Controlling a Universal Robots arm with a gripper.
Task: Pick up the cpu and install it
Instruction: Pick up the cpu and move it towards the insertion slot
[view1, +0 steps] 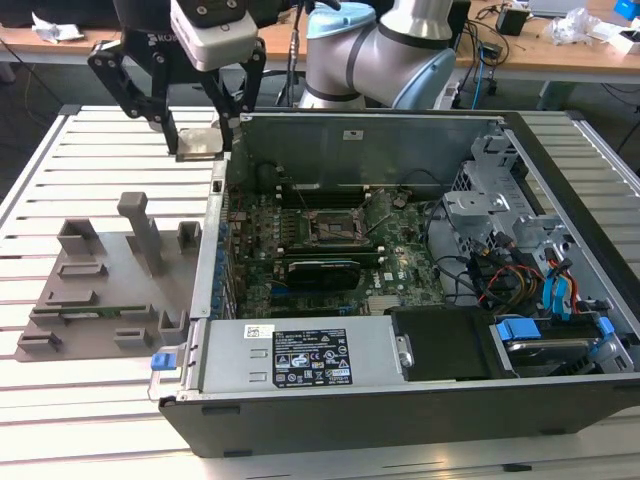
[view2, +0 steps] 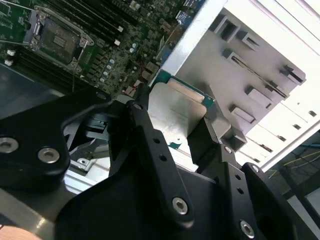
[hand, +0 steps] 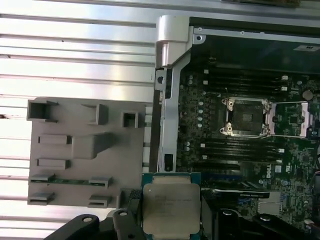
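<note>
The cpu (view1: 198, 144), a flat square chip with a pale silver top and green edge, hangs in the air above the slatted table, just outside the open computer case's far corner on the exterior view's left. My gripper (view1: 202, 134) is shut on it, one black finger on each side. Both wrist views show the cpu (view2: 176, 111) (hand: 170, 206) pinched between the fingers (view2: 142, 112) (hand: 131, 212). The open socket (view1: 330, 227) (view2: 57, 37) (hand: 246, 116) lies on the green motherboard (view1: 400, 265) inside the case, apart from the chip, with its metal frame lifted.
A grey fixture tray (view1: 100, 290) (hand: 85, 150) with slots and posts lies on the table at the exterior view's left. The case's upright walls (view1: 350, 150), a black card (view1: 320, 272), the power supply (view1: 300, 355) and a drive cage with cables (view1: 520, 250) surround the socket.
</note>
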